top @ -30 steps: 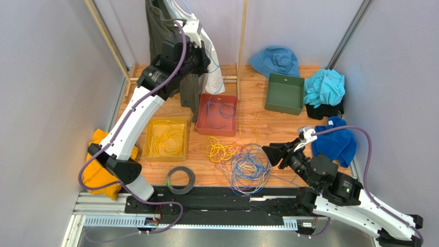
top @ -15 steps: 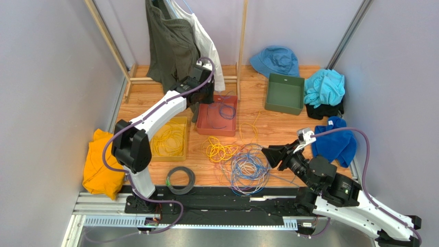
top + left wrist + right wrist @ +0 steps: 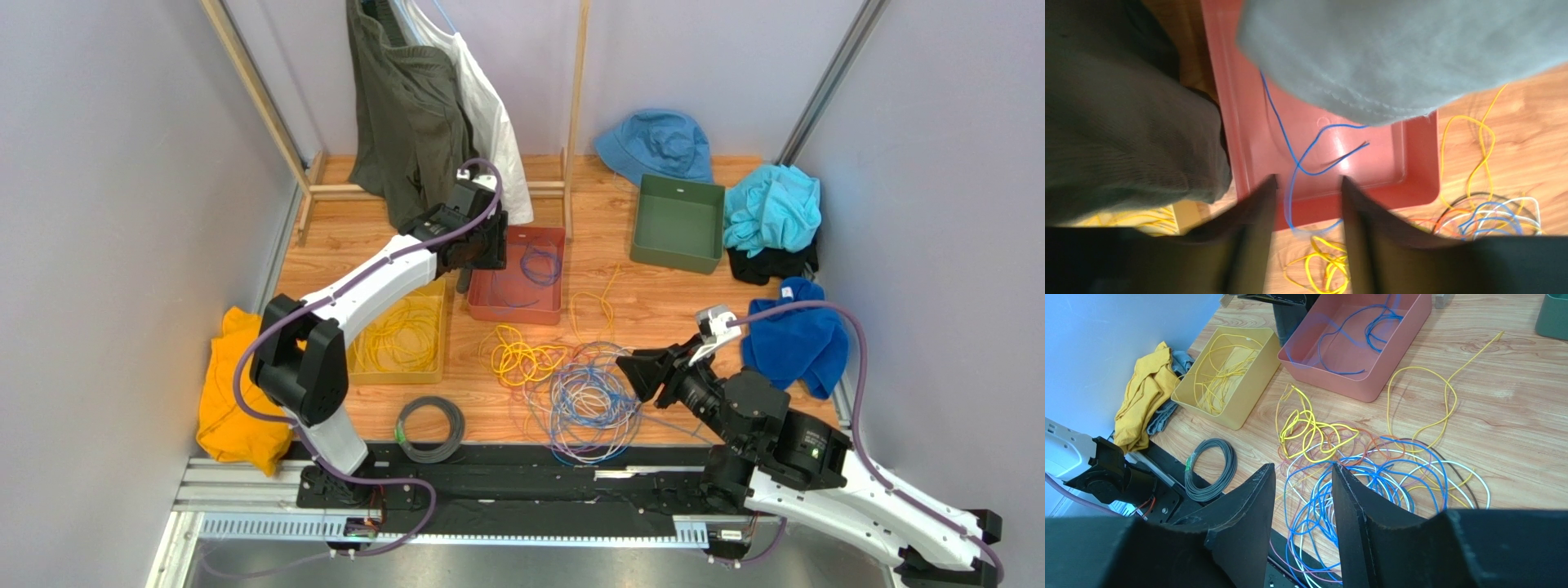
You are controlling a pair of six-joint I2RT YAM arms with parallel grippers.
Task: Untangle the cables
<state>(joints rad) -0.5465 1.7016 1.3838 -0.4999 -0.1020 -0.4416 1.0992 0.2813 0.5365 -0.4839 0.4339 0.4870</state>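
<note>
Right wrist view, cables (image 3: 1364,468) — blue, yellow, white — knotted loosely, right gripper (image 3: 1303,468) and left gripper (image 3: 1308,179) both parted, empty

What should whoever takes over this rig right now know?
Left gripper: open and empty, over the left side of the red tray. One blue cable trails over the tray's near rim between the fingers.
Right gripper: open and empty, above the tangled pile.
Done: blue cables are in the red tray and yellow cables in the yellow tray.
Left: the pile mixes blue, white, yellow and orange cables, with a yellow bunch at its edge. The grey coil lies apart near the front edge.
</note>
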